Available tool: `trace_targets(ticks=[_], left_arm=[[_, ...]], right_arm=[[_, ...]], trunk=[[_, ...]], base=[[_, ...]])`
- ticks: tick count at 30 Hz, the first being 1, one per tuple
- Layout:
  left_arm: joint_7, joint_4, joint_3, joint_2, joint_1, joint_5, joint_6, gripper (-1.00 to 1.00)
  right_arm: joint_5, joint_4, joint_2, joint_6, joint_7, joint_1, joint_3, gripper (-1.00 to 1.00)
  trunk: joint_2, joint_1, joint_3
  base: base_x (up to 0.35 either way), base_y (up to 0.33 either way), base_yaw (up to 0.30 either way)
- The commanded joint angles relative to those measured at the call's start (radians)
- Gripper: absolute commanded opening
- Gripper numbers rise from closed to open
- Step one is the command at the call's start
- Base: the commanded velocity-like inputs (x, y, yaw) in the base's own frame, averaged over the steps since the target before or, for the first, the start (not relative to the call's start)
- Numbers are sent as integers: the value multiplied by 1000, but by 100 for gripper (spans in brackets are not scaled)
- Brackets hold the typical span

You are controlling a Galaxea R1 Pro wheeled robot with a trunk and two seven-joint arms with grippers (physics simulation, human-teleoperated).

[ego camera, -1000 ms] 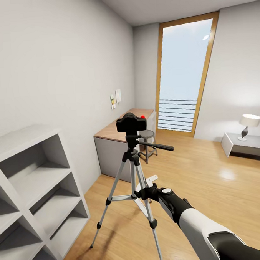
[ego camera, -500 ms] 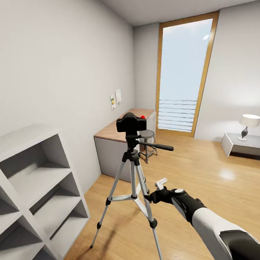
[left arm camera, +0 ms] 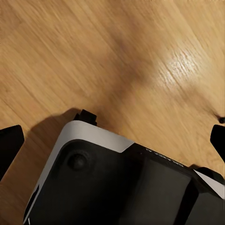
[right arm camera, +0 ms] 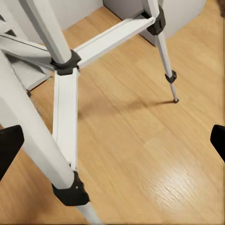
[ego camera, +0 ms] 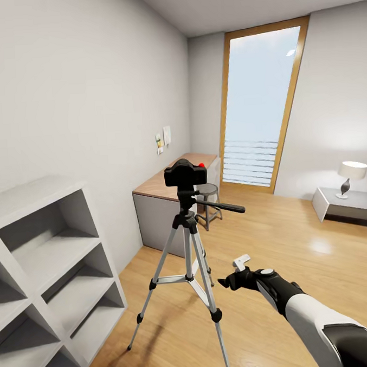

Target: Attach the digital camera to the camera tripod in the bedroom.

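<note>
The black digital camera (ego camera: 185,174), red dot on top, sits on the head of the camera tripod (ego camera: 188,243). The tripod stands on the wood floor on silver-grey legs, its pan handle pointing right. My right gripper (ego camera: 235,272) is open and empty, low and to the right of the legs, apart from them. In the right wrist view the tripod's leg braces (right arm camera: 65,98) lie close ahead of the right gripper (right arm camera: 114,145), whose fingertips sit at the frame's edges. My left gripper (left arm camera: 112,140) is open and empty over the floor and my own base.
A white cube shelf (ego camera: 42,268) stands at the left wall. Behind the tripod are a wood-topped desk (ego camera: 151,193) and a round stool (ego camera: 207,195). A tall window (ego camera: 257,108) is in the far wall. A lamp (ego camera: 350,174) stands on a low white table (ego camera: 347,203).
My right arm has drawn back to the right and a little lower, away from the tripod's legs. The tripod and the camera have not moved.
</note>
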Motion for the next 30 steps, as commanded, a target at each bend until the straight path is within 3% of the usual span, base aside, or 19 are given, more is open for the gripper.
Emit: trace_targets(ticks=[1,12,18,19,22,25,30], left_arm=[[2,-2,-8,1,-1,12,0,100],[1,-1,-7,2,-1,51,0,100],[1,-1,-8,2,-1,54,0,100],[1,-1,-8,2,-1,53,0,100],[1,-1,-9,1,-1,52,0,100],[1,-1,-9,1,-1,52,0,100],[1,-1,-9,1,-1,52,0,100]], right_arm=[[3,1,-5,6,5,0,0,100],[1,138,-88,5,7,0,0,100],[-4,243,-162,6,7,-1,-2,100],[-6,266,-203,7,7,-6,-3,100],[-7,273,-228,7,5,-6,-4,100],[-7,276,-267,8,-6,72,-4,100],[-7,276,-280,-3,-15,168,-5,100]], trunk=[[-2,1,-2],[-2,1,-2],[-2,1,-2],[-2,1,-2],[-2,1,-2],[-2,1,-2],[-2,1,-2]], base=[[0,0,0],[0,0,0],[0,0,0],[0,0,0],[0,0,0],[0,0,0],[0,0,0]])
